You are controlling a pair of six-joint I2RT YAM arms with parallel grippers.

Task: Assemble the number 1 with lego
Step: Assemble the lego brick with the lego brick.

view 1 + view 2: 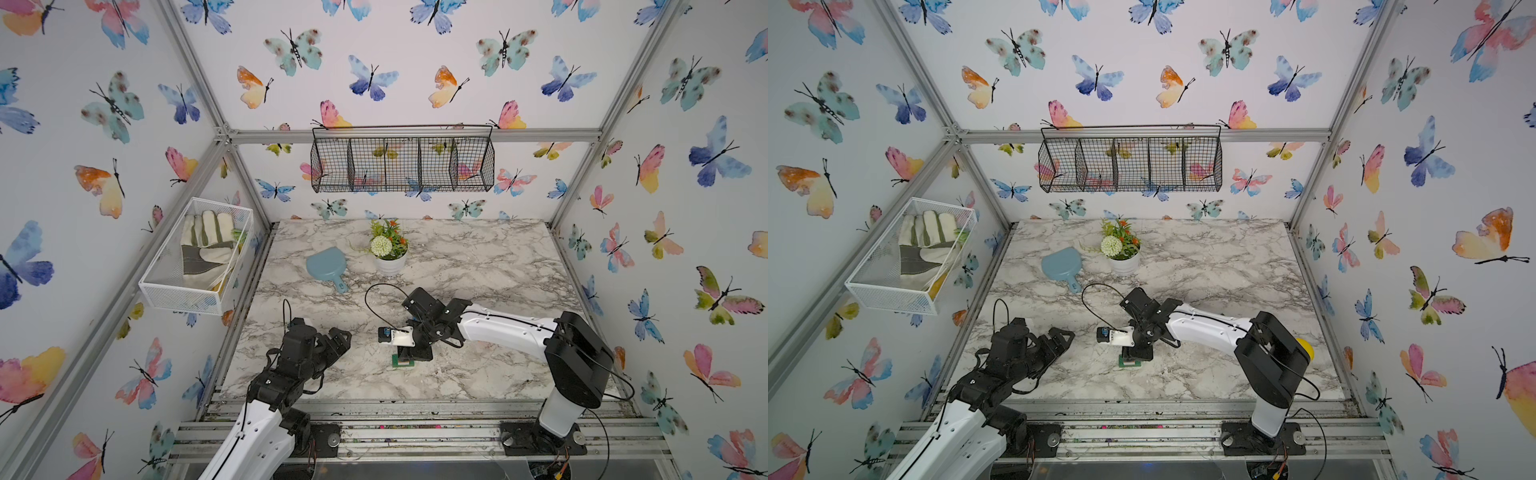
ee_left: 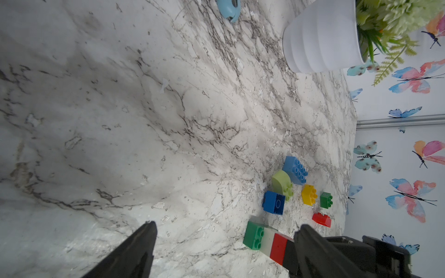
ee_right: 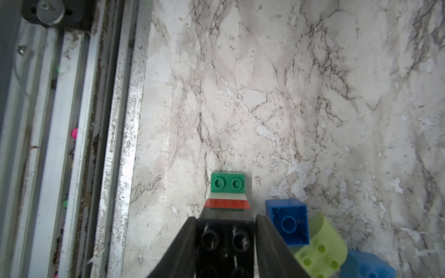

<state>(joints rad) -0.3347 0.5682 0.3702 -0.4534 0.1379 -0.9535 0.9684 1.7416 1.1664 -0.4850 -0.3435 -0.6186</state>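
Observation:
A lego stack stands near the table's front middle: green brick [image 3: 227, 183] at the bottom, then white, red [image 3: 226, 203] and black [image 3: 225, 240] on top. My right gripper [image 3: 225, 217] reaches down over it. Its fingers flank the black brick, with a thin sliver of light along one finger. In both top views only the green base [image 1: 402, 365] [image 1: 1128, 365] shows under that gripper [image 1: 409, 353]. Loose lego lies beside the stack: blue [image 2: 274, 203], lime [image 2: 281, 181], light blue [image 2: 295, 169], yellow [image 2: 309, 194], small green [image 2: 326, 199], red [image 2: 321, 219]. My left gripper [image 2: 226, 231] [image 1: 338, 336] hangs wide open and empty, left of the stack.
A white flower pot [image 1: 390, 262] and a blue scoop [image 1: 328, 266] sit at the back of the marble table. The aluminium rail [image 3: 72, 120] runs along the front edge, close to the stack. A yellow lid [image 1: 1304, 347] peeks out behind the right arm.

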